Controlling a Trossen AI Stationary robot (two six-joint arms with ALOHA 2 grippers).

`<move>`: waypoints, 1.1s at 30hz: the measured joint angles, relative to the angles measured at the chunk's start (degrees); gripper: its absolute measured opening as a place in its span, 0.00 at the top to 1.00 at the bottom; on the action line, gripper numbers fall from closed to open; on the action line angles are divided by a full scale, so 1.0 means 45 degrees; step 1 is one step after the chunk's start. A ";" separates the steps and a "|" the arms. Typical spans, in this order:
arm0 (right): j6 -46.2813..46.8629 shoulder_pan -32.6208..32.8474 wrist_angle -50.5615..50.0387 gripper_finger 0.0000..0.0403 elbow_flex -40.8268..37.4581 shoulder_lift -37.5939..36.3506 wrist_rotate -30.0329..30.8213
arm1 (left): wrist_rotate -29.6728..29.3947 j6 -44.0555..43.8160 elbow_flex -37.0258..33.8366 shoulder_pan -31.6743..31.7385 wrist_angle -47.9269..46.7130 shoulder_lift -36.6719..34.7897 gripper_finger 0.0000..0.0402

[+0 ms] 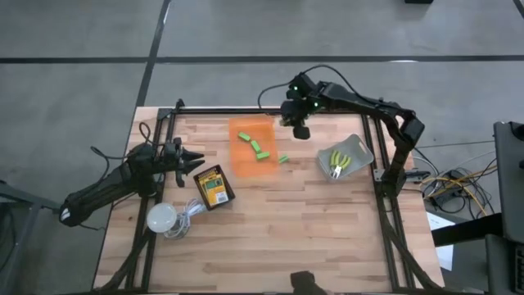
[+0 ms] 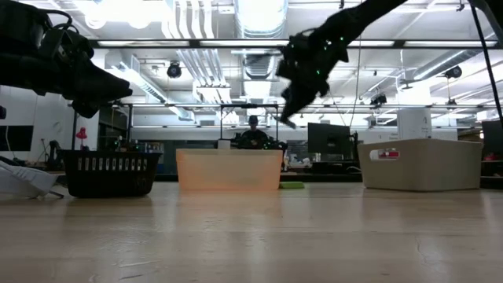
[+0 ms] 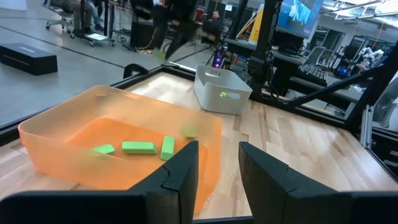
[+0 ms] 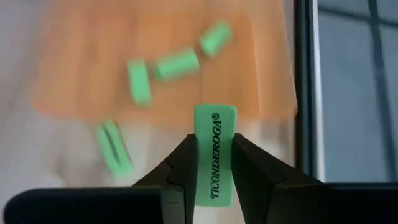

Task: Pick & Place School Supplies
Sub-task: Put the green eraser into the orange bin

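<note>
An orange translucent tray point(image 1: 246, 164) sits on the table's far middle with three bright green blocks point(image 1: 260, 150) lying in it. A fourth green block point(image 1: 283, 158) lies on the wood just right of the tray. My right gripper point(image 4: 214, 158) hovers high by the tray's far right corner point(image 1: 300, 129) and is shut on another green block. A yellow-and-green crayon box point(image 1: 214, 187) lies flat left of centre. Yellow-handled pliers point(image 1: 337, 164) lie in a white bin point(image 1: 360, 147). My left gripper point(image 3: 217, 165) is open, raised left of the tray point(image 1: 195, 160), touching nothing. My right gripper pinches a green block printed TICONDEROGA point(image 4: 214, 134) between its two fingers point(image 4: 181, 162), on the block's long sides. The fingers lie along the block, and one end sticks out past the fingertips. The block is lifted clear of the table, well above it in the low view point(image 2: 289, 118).
A white round bulb point(image 1: 162, 217) with its cord lies near the table's left near corner. The white bin stands on the right side point(image 2: 420, 163). A dark slatted basket point(image 2: 110, 173) shows at the left in the low view. Bare wood fills the near half.
</note>
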 joint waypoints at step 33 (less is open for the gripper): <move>0.5097 0.2231 0.5813 0.81 0.0433 0.2463 -0.4690 | 0.0000 0.0000 0.0000 -0.0001 0.0000 0.0001 0.70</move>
